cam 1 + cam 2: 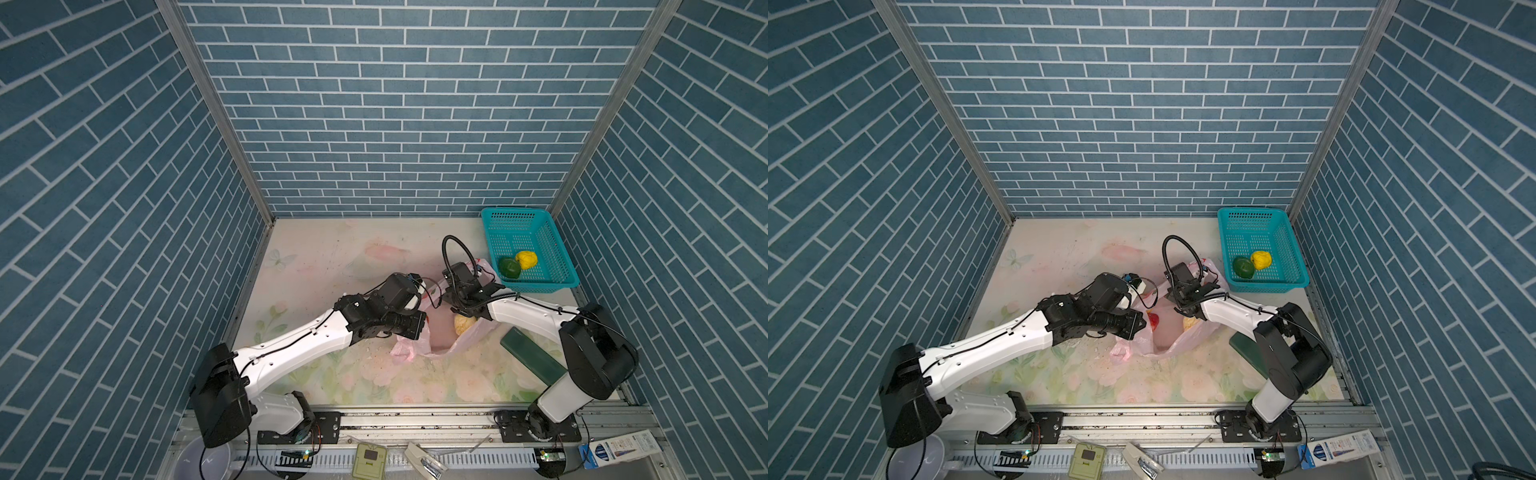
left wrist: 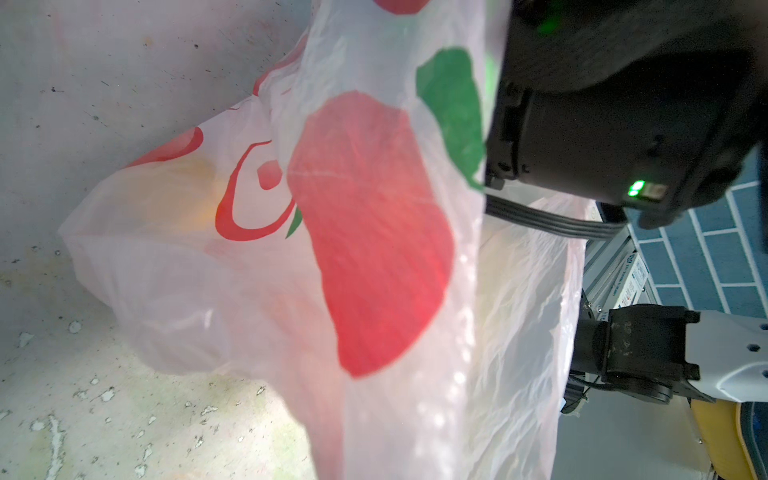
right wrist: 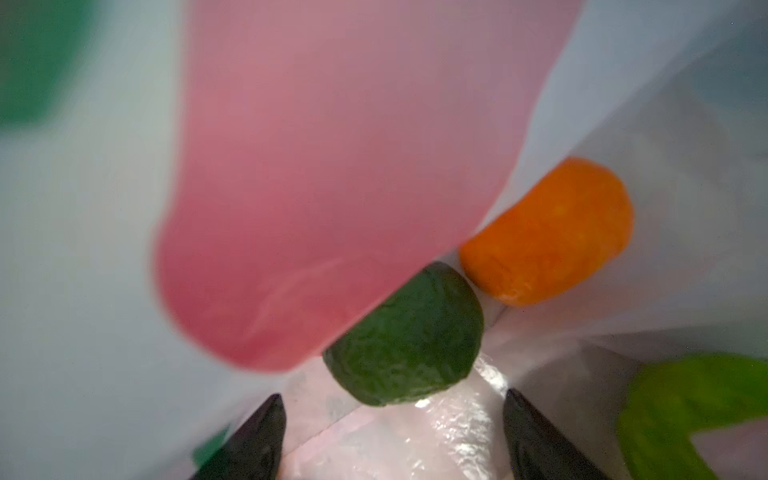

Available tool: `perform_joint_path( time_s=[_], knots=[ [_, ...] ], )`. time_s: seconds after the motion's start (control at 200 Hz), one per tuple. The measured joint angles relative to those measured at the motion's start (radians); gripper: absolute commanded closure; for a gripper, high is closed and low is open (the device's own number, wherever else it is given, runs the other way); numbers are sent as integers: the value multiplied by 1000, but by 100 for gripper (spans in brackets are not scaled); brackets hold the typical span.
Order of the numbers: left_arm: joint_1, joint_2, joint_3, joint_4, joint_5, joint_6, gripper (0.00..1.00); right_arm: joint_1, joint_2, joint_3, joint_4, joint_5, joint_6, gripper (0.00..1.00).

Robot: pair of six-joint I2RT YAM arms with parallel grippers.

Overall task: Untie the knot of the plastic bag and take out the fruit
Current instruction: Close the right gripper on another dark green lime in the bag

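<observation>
One handle loop (image 1: 402, 354) of the bag (image 1: 440, 343) lies slack on the worktop (image 1: 332, 257) nearest the front, a dark green block (image 1: 534, 353) off to its right. Beyond it the bag's mouth gapes; a cream fruit (image 1: 464, 324) shows inside in both top views, a red fruit (image 1: 1153, 321) in a top view. The left hand (image 1: 419, 294) is closed on the bag's left rim, which stands raised; film hides its tips. The right hand (image 3: 392, 400) is inside the bag, fingers (image 3: 266, 432) spread wide and empty, a dark green fruit (image 3: 409, 345) just past the tips, an orange fruit (image 3: 548, 232) just beside that and a blurred light green fruit (image 3: 681, 407) off to one side. Farthest, in the right corner, the basket (image 1: 540, 286) holds a second dark green fruit (image 1: 510, 268) and a yellow fruit (image 1: 526, 259) side by side.
</observation>
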Motion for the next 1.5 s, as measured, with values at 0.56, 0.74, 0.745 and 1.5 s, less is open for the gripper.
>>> perform_joint_path(
  time_s=[0.56,0.74,0.745,1.5],
  knots=[
    [0,2,1,0,-4,8,100,-9,115,3,193,15,5,17],
    [0,2,1,2,-4,9,100,-10,133,-2,238,19,-9,38],
    [0,2,1,2,-4,9,100,-10,133,-2,239,19,-13,39],
    [0,-3,1,3,-37,9,100,12,-33,-105,287,-197,-16,54]
  ],
)
